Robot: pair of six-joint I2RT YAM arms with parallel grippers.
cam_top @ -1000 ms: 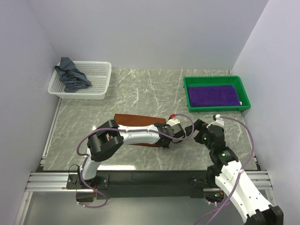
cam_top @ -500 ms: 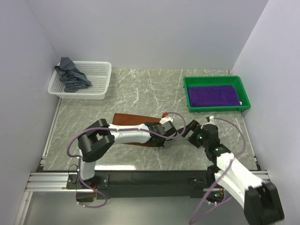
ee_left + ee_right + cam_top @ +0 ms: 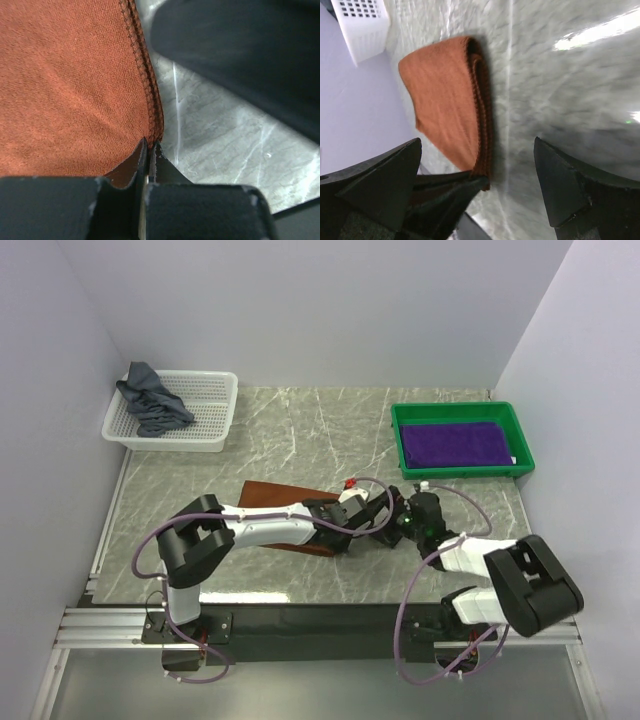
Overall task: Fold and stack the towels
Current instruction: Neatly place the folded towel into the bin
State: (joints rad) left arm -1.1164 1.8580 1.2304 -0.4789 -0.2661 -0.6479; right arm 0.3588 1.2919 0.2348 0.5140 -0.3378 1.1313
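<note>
My left gripper is pinched fully closed on the near corner of the rust-brown towel; the two dark, flat fingers meet with only the thin cloth edge between them. The towel is a fine looped terry with a stitched, corded hem along its right side, and it lies flat on the grey marble-patterned table.

My right gripper stands spread wide and holds nothing. Its two wedge-shaped black fingers point at the towel's folded end, where the layers show as a rounded double edge; they are near that end but not touching it.

In the overhead view this towel is a folded rectangle stretching left from the two grippers, under my left forearm. Farther back on the right, a purple towel lies flat and folded inside the green plastic tray. At the far left, a grey-blue towel sits crumpled in the white mesh basket, spilling over its left corner.
</note>
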